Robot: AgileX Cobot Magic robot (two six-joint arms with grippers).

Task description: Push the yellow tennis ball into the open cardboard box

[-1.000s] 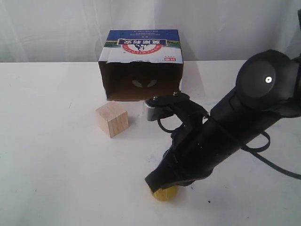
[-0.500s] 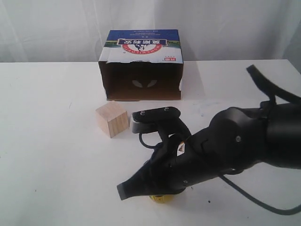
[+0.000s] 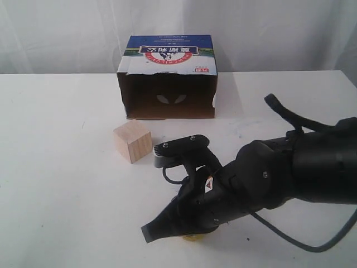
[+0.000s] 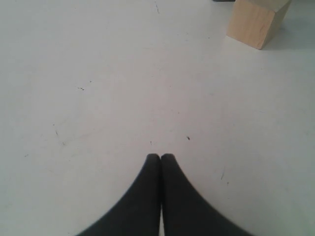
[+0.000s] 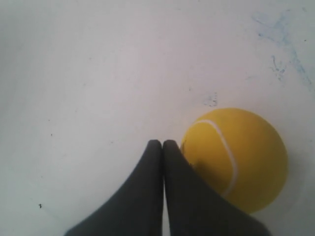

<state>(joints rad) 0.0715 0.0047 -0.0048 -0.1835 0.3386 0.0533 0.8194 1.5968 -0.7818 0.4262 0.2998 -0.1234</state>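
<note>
The yellow tennis ball [image 5: 243, 155] rests on the white table, pressed against the side of my right gripper [image 5: 162, 143], which is shut with nothing between its fingers. In the exterior view only a yellow sliver of the ball [image 3: 193, 239] shows under the black right arm, whose gripper [image 3: 149, 234] lies low near the table's front edge, pointing left. The open cardboard box [image 3: 167, 78] stands at the back with its dark opening facing the front. My left gripper [image 4: 160, 157] is shut over bare table and does not show in the exterior view.
A pale wooden cube [image 3: 133, 142] sits in front of the box's left corner, between box and ball; it also shows in the left wrist view [image 4: 256, 20]. The right arm's cable [image 3: 290, 117] loops above the table [image 3: 56, 167].
The right arm has dropped lower and swung its shut gripper leftward along the front of the table. The ball is now more hidden beneath it.
</note>
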